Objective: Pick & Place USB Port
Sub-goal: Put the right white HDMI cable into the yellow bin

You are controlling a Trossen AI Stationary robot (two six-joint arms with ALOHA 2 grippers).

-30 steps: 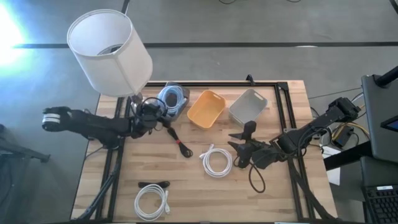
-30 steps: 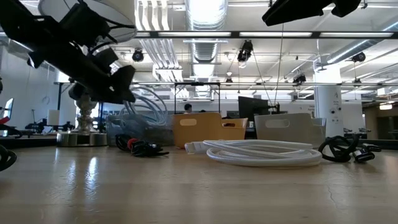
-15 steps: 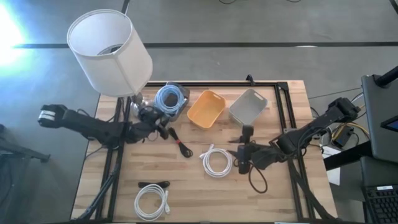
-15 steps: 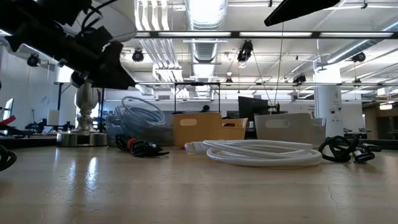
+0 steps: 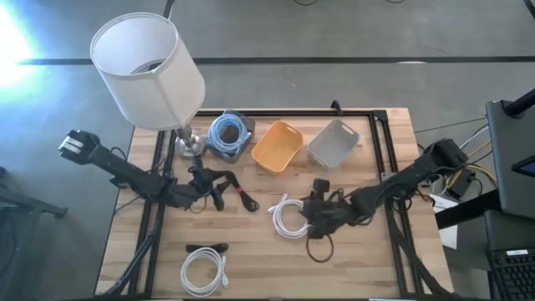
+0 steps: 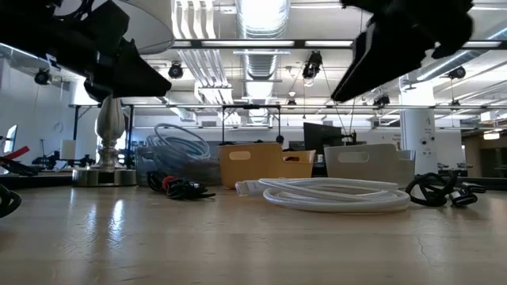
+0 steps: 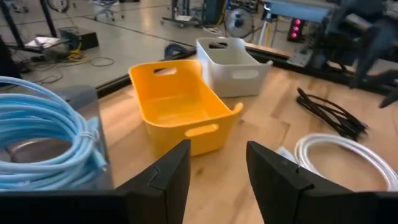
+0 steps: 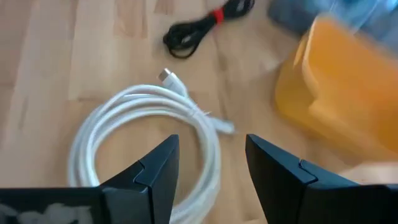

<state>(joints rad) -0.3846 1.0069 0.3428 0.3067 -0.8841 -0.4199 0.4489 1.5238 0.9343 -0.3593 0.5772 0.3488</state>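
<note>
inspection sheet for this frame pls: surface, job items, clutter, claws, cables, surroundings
Surface: light wooden table, black frame.
Job's things: blue coiled cable in grey bin; empty orange plastic bin; empty grey plastic bin.
Clutter: white-shaded lamp at the far left corner.
Claws: left claw open, empty, near the black red-tied cable; right claw open, over the central white coiled cable.
Cables: second white coil; small black bundle; loose black cable.
Surroundings: grey floor, lab room; nobody seen.

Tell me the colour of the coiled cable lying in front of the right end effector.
White. The coiled cable shows best in the right wrist view, just beyond the open end effector.
</note>
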